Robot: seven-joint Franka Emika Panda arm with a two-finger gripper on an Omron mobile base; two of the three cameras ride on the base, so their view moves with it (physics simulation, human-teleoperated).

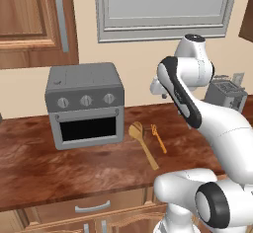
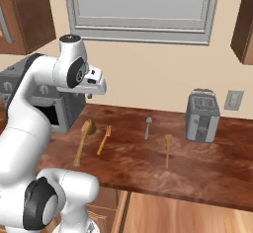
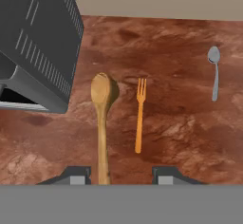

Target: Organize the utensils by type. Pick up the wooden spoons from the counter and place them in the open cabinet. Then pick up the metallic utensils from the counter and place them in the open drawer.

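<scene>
Kitchen counter (image 3: 180,123), dark reddish-brown and glossy, carried everything that mattered. On it the wooden spoon (image 3: 101,123) lay flat, bowl toward the wall and handle running back toward the robot, with the orange fork (image 3: 139,114) just beside it and parallel, apart from it. A grey metal spoon (image 3: 214,71) lay well off to the right, and a second, smaller wooden spoon (image 2: 168,150) sat near the toaster (image 2: 202,116). The toaster oven (image 1: 85,103) stood close to the spoon's bowl on the left. The gripper (image 3: 121,176) hung above the counter with its jaws partly spread and nothing between them, the spoon's handle near its left fingertip. To grasp well, it likely needed to shift left until the handle lay centred between the jaws, then descend straight, keeping clear of the fork.
</scene>
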